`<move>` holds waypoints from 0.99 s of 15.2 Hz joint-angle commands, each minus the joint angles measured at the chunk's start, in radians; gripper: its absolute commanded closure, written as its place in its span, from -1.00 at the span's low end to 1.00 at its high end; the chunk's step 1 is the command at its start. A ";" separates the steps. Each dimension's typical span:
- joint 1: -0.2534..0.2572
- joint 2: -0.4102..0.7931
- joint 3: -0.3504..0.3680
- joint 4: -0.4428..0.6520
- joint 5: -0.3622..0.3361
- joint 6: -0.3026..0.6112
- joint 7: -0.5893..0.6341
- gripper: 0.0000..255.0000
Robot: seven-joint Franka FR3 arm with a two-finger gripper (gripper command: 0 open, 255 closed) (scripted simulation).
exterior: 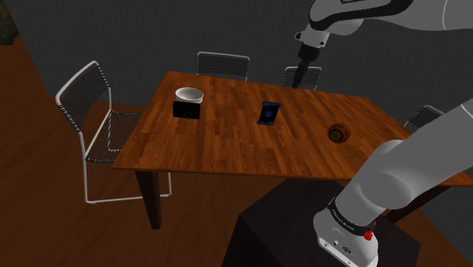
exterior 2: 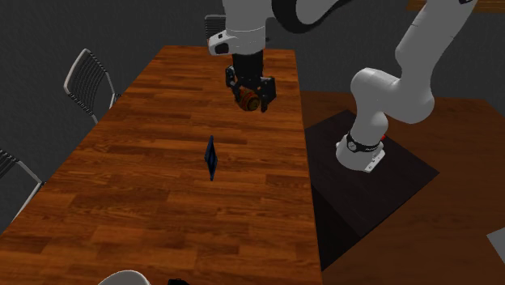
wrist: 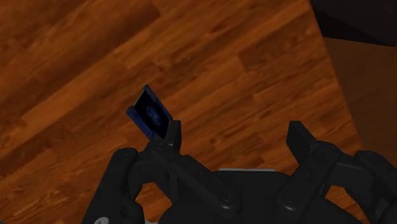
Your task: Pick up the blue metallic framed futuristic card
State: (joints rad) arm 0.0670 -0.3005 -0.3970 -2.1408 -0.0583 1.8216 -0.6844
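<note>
Right, my tool [wrist: 235, 137] hangs spread and empty above the bench [exterior 2: 162, 186], the blue-framed card [wrist: 150, 114] propped on edge down below it, off past one finger and untouched, so I reckon lining up, the descent, pinch and lift are all left.

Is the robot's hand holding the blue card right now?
No, the blue card stands by itself on the wooden table, and the gripper is open with nothing between its fingers.
</note>
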 commanded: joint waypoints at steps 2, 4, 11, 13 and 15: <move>0.014 0.141 -0.059 0.078 0.050 0.005 -0.170 -1.00; 0.015 0.242 -0.087 0.139 0.091 0.000 -0.281 -1.00; -0.050 0.606 -0.093 0.400 0.230 -0.061 -0.621 -1.00; -0.080 0.706 -0.075 0.488 0.256 -0.089 -0.698 -1.00; -0.111 0.805 -0.052 0.582 0.273 -0.119 -0.764 -1.00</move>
State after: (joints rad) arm -0.0276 0.4577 -0.4581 -1.5958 0.2067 1.7118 -1.4069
